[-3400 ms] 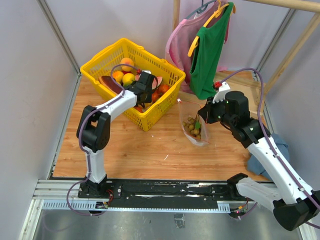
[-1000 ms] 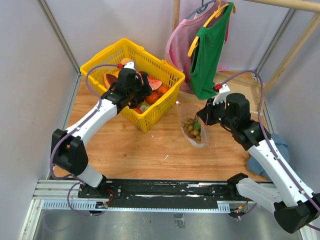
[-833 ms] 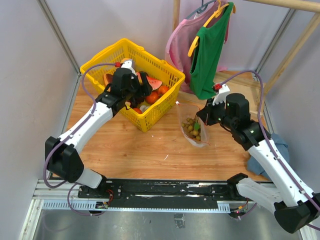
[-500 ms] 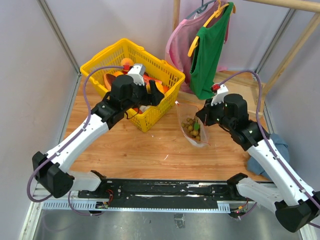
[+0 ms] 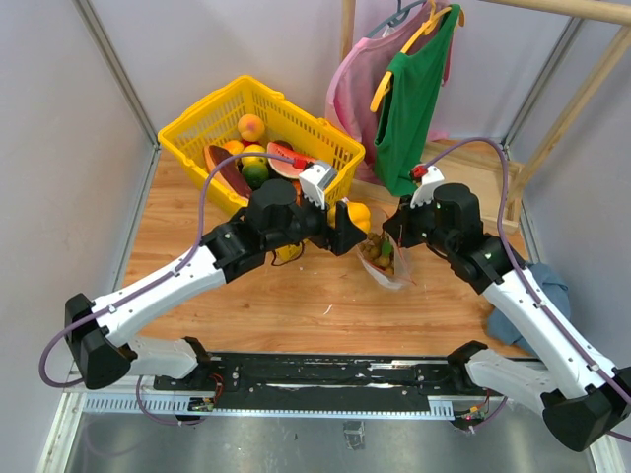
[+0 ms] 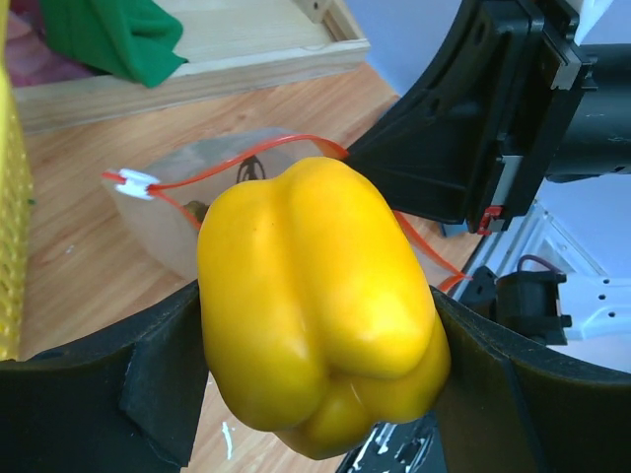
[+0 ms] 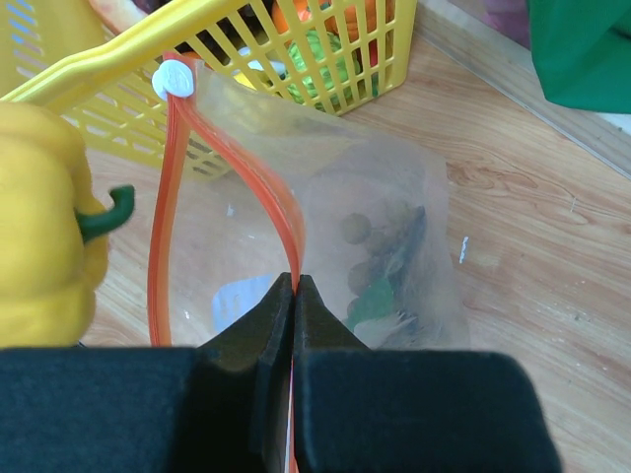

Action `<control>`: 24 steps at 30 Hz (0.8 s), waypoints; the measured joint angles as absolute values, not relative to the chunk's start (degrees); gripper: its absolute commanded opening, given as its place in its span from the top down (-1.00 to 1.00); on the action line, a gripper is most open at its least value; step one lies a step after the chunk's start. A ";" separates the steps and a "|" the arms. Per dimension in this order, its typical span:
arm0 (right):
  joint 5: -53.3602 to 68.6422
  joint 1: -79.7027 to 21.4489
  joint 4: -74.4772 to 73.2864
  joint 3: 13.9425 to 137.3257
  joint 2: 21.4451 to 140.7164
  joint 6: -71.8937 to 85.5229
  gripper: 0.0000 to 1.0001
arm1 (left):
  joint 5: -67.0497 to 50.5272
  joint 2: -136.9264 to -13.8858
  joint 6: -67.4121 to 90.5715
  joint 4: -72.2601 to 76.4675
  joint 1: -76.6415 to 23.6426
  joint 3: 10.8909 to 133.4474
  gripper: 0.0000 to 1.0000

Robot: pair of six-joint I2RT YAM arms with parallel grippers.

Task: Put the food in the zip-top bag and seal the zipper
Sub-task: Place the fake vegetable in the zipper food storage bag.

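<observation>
A yellow pepper fills my left gripper, whose wide-set fingers are shut on its two sides. In the top view the pepper hangs just left of the zip-top bag, close to its open mouth. My right gripper is shut on the orange-red zipper and holds the mouth up as an open loop. An olive-brown grape bunch lies inside the clear bag. The pepper shows at the left edge of the right wrist view, beside the loop.
A yellow mesh basket with more toy fruit stands at the back left, its wall right behind the bag. Green and pink clothes hang from a wooden rack at the back. A blue cloth lies at the right edge.
My left arm has swung out of the basket and to the right, carrying the yellow pepper to the bag's mouth. The right gripper has kept its hold on the zipper.
</observation>
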State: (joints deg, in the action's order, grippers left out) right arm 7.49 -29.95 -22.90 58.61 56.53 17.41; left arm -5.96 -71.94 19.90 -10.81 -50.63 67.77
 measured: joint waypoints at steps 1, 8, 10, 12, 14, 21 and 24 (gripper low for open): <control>7.44 -29.95 -22.90 58.65 56.53 17.52 0.99 | -5.96 -72.23 20.27 -10.41 -51.05 67.77 0.06; 7.33 -30.02 -22.85 58.65 56.42 17.78 0.99 | -5.48 -74.54 24.32 -8.01 -52.97 67.46 0.02; 7.35 -30.52 -22.70 58.65 56.40 17.82 0.99 | -5.54 -75.26 25.56 -6.76 -53.74 67.48 0.02; 7.44 -31.20 -22.55 58.65 56.40 17.85 0.99 | -5.69 -76.29 26.48 -6.09 -54.13 67.57 0.02; 7.51 -31.59 -22.48 58.65 56.40 17.98 0.99 | -5.45 -78.04 27.70 -6.02 -54.30 67.79 0.02; 6.02 -31.83 -22.52 58.65 55.68 18.02 0.99 | -0.67 -81.45 31.46 -10.72 -54.41 68.23 -0.10; 6.63 -32.01 -22.39 58.65 54.98 18.04 0.99 | 2.52 -82.83 32.53 -13.67 -54.46 69.52 -0.26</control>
